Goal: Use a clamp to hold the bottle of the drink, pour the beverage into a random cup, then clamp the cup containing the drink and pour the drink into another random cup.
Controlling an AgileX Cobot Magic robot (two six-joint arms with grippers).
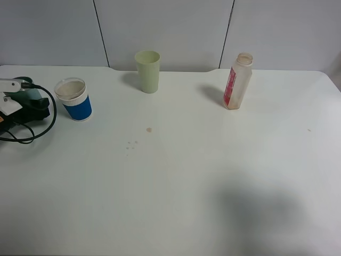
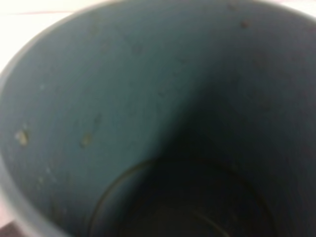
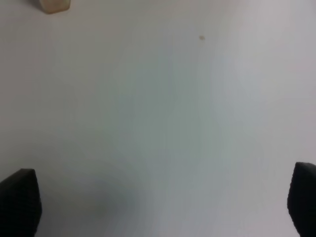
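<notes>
Surface (image 1: 176, 176) – smooth white laminate look, matt with a soft sheen, a few small brownish spots. Bottle (image 1: 237, 81) – clear thin plastic, glossy pink-red label. Blue-banded cup (image 1: 74, 99): white plastic look, clear rim. Yellow-green cup (image 1: 147, 71) matt plastic. Teal tumbler (image 2: 123, 98) right against the left wrist camera – matt, dull inside wall, small pale specks. Right claw's fingers (image 3: 19, 200) matt black, finely textured.
</notes>
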